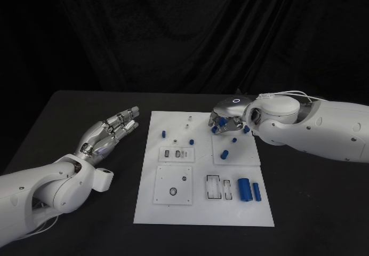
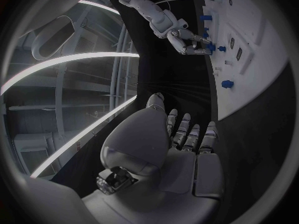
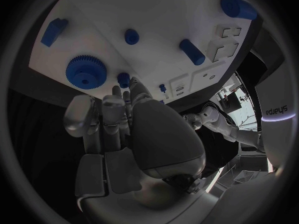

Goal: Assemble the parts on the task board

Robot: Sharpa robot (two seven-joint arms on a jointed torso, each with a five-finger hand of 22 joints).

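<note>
One blue gear [image 3: 86,71] just beside right hand [image 1: 227,119] fingertips [image 3: 116,91], on task board [image 1: 201,210]

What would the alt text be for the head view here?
The right hand hovers over the far right part of the white task board, above small blue parts. The left hand is held open above the black table left of the board.

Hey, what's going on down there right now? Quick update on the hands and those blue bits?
Left hand open, held still in the air beside task board. Right hand over board's far corner, near blue gear; grip unclear. Nothing blocking.
</note>
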